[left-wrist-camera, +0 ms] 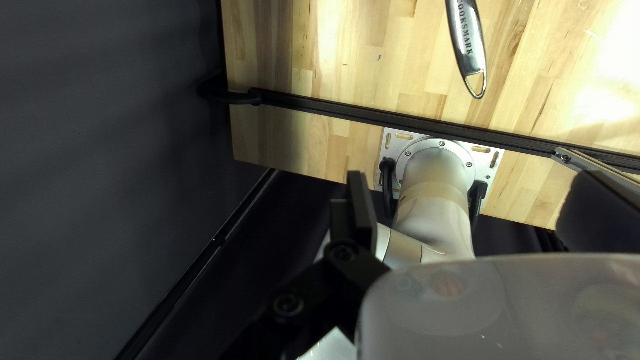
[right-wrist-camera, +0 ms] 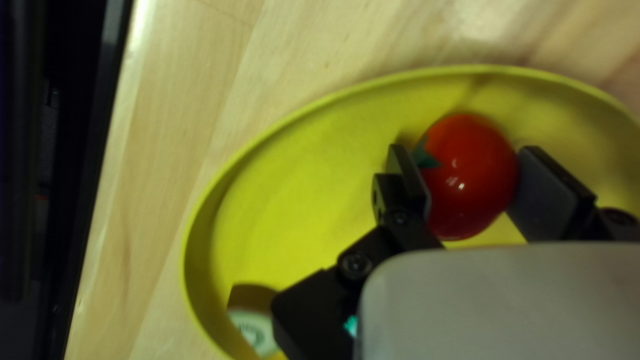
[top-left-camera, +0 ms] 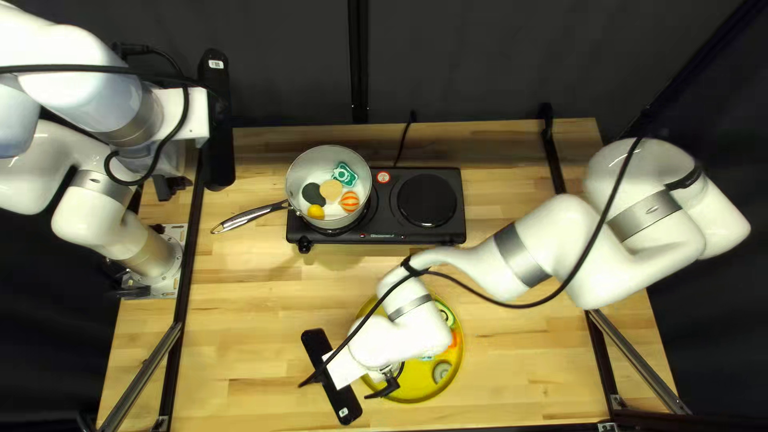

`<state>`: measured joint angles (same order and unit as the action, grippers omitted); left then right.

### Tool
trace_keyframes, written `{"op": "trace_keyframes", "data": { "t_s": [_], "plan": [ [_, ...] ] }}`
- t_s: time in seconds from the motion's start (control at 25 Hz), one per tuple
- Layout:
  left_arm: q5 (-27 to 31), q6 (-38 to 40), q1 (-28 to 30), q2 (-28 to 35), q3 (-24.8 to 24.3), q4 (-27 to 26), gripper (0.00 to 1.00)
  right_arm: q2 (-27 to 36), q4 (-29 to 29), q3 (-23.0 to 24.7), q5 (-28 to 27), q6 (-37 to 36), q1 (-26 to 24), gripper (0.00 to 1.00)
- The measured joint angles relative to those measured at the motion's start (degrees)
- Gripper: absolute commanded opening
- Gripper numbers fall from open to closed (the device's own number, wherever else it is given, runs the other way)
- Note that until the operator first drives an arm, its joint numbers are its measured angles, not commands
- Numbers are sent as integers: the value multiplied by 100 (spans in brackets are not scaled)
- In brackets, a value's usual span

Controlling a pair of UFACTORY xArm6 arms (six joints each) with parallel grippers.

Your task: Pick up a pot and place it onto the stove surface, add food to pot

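Observation:
In the top left view, the pot (top-left-camera: 312, 165) sits on the stove (top-left-camera: 382, 210), over its left burner, holding several food pieces. My left gripper (top-left-camera: 170, 186) is by the table's left edge, away from the pot; in the left wrist view this gripper (left-wrist-camera: 467, 208) stands open and empty, with the pot handle (left-wrist-camera: 465, 40) beyond it. My right gripper (top-left-camera: 384, 388) is low at the yellow plate (top-left-camera: 418, 386). In the right wrist view the right gripper (right-wrist-camera: 472, 181) is shut on a red tomato (right-wrist-camera: 467, 190), inside the yellow plate (right-wrist-camera: 287, 220). My arm hides the tomato from above.
The stove's right burner (top-left-camera: 426, 200) is bare. On the plate lie other food pieces, among them a grey one (top-left-camera: 441, 371) and a pale round one (right-wrist-camera: 253, 330). My right arm (top-left-camera: 520, 256) crosses the table's right half. A dark curtain (top-left-camera: 480, 56) hangs behind.

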<state>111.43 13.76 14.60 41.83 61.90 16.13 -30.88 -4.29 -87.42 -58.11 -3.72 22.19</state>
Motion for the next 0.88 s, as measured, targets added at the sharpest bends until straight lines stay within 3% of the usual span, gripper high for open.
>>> {"op": "trace_keyframes", "data": {
  "t_s": [0.2, 0.44, 0.68, 0.88],
  "plan": [
    [0, 0, 0, 0, 0, 0, 100, 1068, -136, 560, -357, -355, -501, 0],
    [0, 0, 0, 0, 0, 0, 100, 1621, -305, 543, -859, -883, -1266, 0],
    [0, 0, 0, 0, 0, 0, 100, 1373, -177, 90, -971, -1712, -2165, 0],
    [0, 0, 0, 0, 0, 0, 100, 924, 3, -264, -865, -2147, -2603, 0]
  ]
}}
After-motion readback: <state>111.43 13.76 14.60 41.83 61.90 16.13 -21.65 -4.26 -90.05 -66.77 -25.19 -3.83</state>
